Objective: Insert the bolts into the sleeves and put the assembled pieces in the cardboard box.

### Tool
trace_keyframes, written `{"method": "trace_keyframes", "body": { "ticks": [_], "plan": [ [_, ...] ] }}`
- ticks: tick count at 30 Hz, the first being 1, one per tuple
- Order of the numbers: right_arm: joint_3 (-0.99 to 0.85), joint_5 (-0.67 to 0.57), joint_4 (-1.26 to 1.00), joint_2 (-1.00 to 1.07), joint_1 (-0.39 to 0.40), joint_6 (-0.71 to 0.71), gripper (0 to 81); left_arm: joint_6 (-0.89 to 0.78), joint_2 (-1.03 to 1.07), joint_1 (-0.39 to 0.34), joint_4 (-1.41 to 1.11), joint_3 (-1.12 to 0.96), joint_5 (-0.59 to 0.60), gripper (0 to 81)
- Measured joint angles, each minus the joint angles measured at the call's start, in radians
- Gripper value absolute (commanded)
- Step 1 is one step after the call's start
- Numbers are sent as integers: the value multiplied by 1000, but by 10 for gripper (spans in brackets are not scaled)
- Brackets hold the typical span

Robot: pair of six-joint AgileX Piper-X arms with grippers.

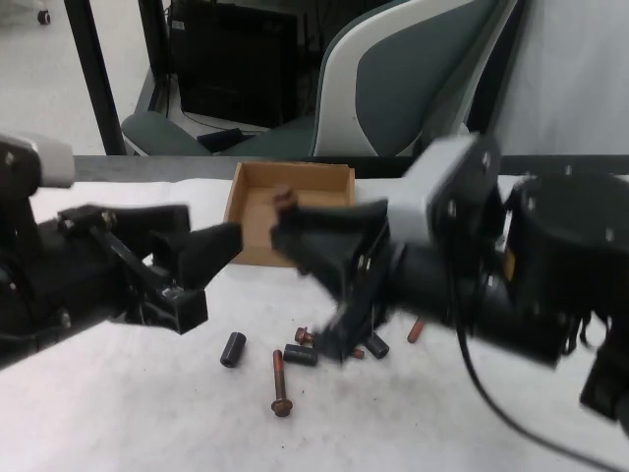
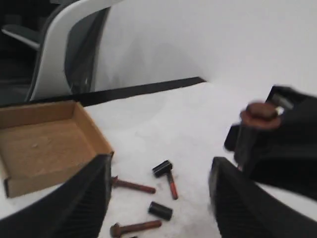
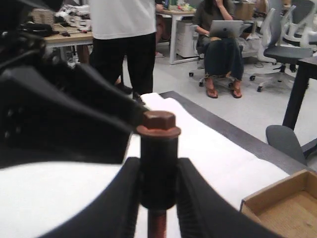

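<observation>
I have one piece assembled: a copper-coloured hex-head bolt (image 3: 158,124) sits down through a short black cylindrical sleeve (image 3: 158,168), and the right gripper (image 3: 158,191) is clenched on that sleeve with the bolt head standing upright above the fingers. In the high view this piece hangs at the centre of the frame, overlapping the shallow brown cardboard box (image 1: 305,175), but the right wrist view shows the box off to the lower right, so it is held up and not over the box.

The left gripper (image 2: 158,198) is spread wide and carries nothing; in the high view it hovers at the left of the frame, just beside the box and facing the right gripper.

As far as I can see the box floor, it is bare, so no finished piece has been delivered.

Plenty is left. On the white bench cloth, in the lower centre of the high view, lie a loose black sleeve (image 1: 233,349), a loose copper bolt (image 1: 280,382) and a second black sleeve (image 1: 300,354), with more bolts and a sleeve partly hidden under the right gripper. I count the job as barely begun: first piece still in the gripper, the rest unpaired.
</observation>
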Motion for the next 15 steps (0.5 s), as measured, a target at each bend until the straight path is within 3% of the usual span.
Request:
{"method": "trace_keyframes", "body": {
  "ticks": [2, 7, 12, 15],
  "plan": [
    [-71, 29, 130, 0, -62, 9, 3, 17, 1, 0, 43, 0, -59, 547],
    [-198, 39, 331, 32, -140, 8, 3, 30, 1, 0, 208, 0, -165, 440],
    [-361, 46, 512, 141, -217, 15, 3, 2, 1, 0, 363, 0, -186, 363],
    [-466, 50, 600, 225, -240, 17, 3, -39, 1, 0, 403, 0, -172, 265]
  ]
}}
